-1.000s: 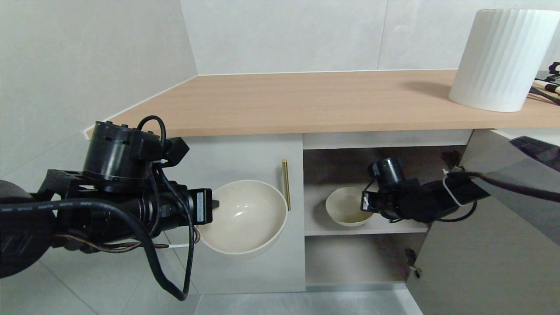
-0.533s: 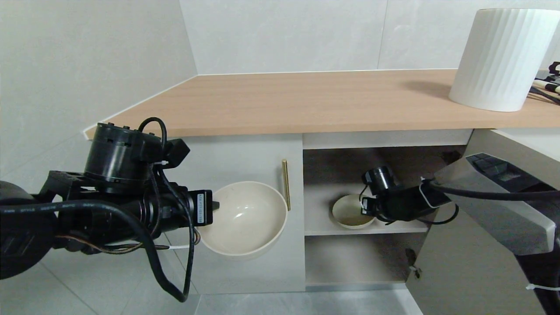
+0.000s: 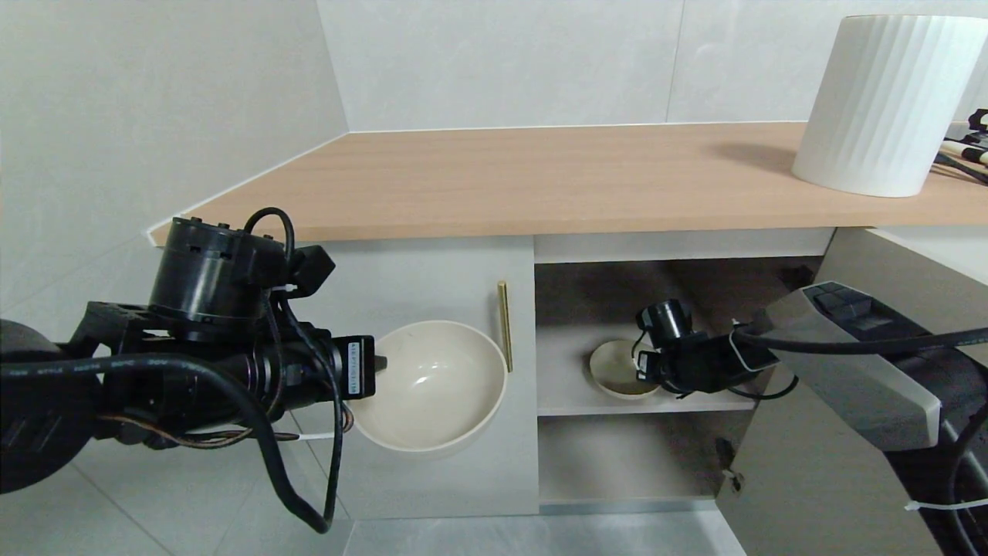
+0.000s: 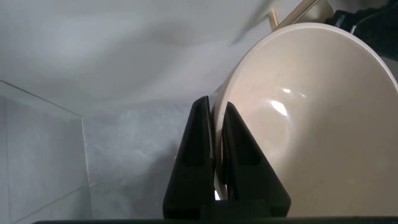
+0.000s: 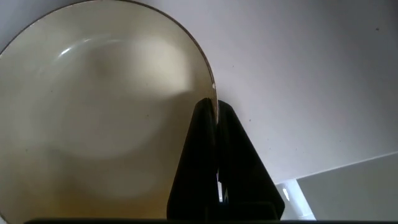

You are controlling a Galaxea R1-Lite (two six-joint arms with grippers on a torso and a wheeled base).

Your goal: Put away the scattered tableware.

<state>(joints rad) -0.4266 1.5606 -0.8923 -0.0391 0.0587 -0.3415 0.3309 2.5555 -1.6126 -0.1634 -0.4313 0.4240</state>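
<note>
- Desk [image 3: 540, 177]: a light wood top running along the tiled wall, with a cabinet [image 3: 432, 270] under it. The cabinet's left door is closed and its right bay stands open.
- Ribbed white vessel [image 3: 888, 100]: stands upright at the desk's far right end.
- Large bowl [image 3: 432, 386]: cream, round and deep, with a smooth glossy inside that shows a small highlight. It is held in the air in front of the closed left door and tilted, with its hollow turned up toward the head camera.
- Left hand [image 3: 378, 361]: sits at the bowl's left rim. In the left wrist view the two black fingers [image 4: 200, 134] are pressed onto the rim, one on each side of the wall, so the bowl extends away from the hand.
- Small bowl [image 3: 614, 369]: pale cream and shallow, with a thin darker rim edge. It is inside the open bay, level with the middle shelf [image 3: 571, 398]. Cannot tell whether its base touches the shelf.
- Right hand [image 3: 644, 367]: is inside the bay on the small bowl's right side. In the right wrist view it pinches the rim [image 5: 214, 109], with the bowl to the left of the fingers.
- Brass bar handle [image 3: 504, 326]: hangs vertically on the closed door, just beside the large bowl's right edge.
</note>
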